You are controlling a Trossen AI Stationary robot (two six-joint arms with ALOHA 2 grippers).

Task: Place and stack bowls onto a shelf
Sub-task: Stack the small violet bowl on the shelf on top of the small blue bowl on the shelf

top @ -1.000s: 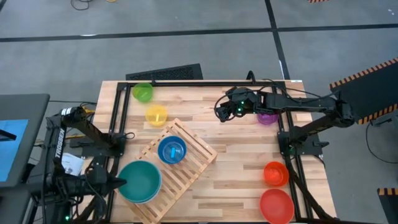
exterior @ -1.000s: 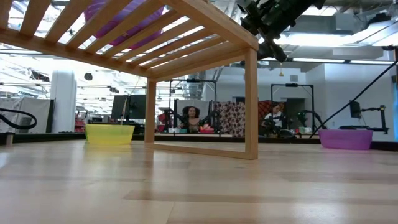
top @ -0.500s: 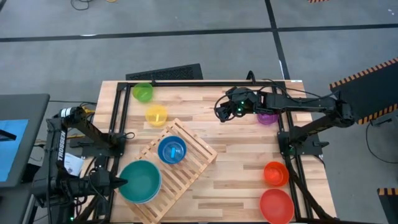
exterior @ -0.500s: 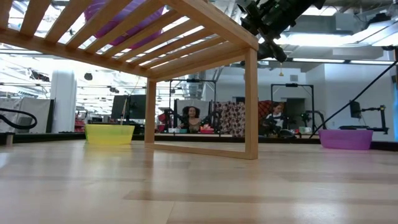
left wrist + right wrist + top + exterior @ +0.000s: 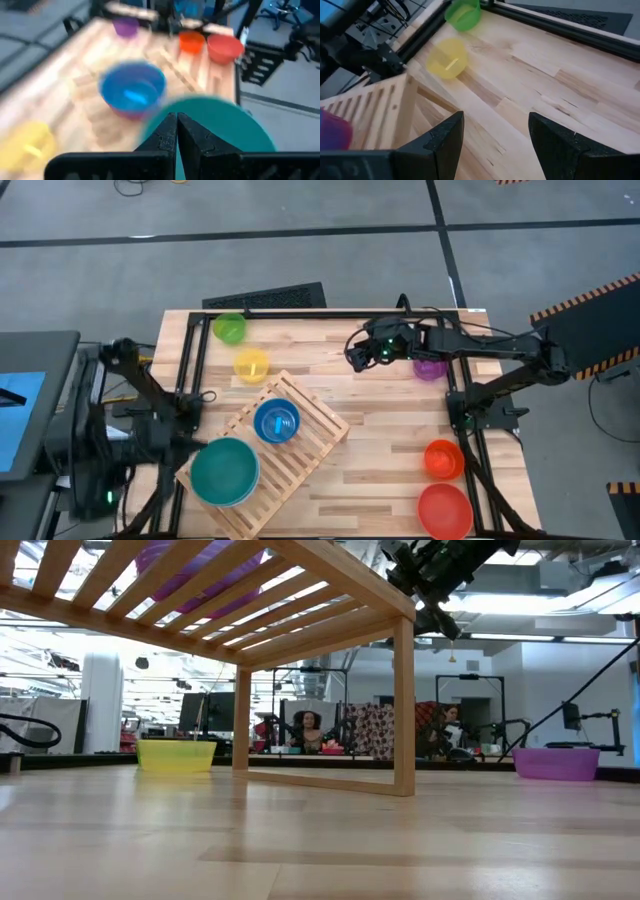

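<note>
The slatted wooden shelf (image 5: 285,445) stands slantwise on the table's near left part. On it sit a blue bowl (image 5: 276,422) and, at its near-left end, a large teal bowl (image 5: 225,470). Green (image 5: 229,329) and yellow (image 5: 251,365) bowls rest on the tabletop at the far left, a purple one (image 5: 430,367) at the far right, and orange (image 5: 443,458) and red (image 5: 445,510) ones at the near right. My right gripper (image 5: 495,145) hovers open over the table's far middle (image 5: 356,356), left of the purple bowl. My left gripper (image 5: 176,132) is shut and blurred, just left of the teal bowl (image 5: 220,120).
A black metal frame (image 5: 300,313) runs along the table's far edge and both sides. Bare planks (image 5: 380,430) lie between the shelf and the right-hand bowls. In the low view the shelf's leg (image 5: 404,705) stands mid-table, and people sit in the room behind.
My left arm is still folded at the table's left edge and swings, blurred, beside the teal bowl. The bowls and the shelf stay where they were.
</note>
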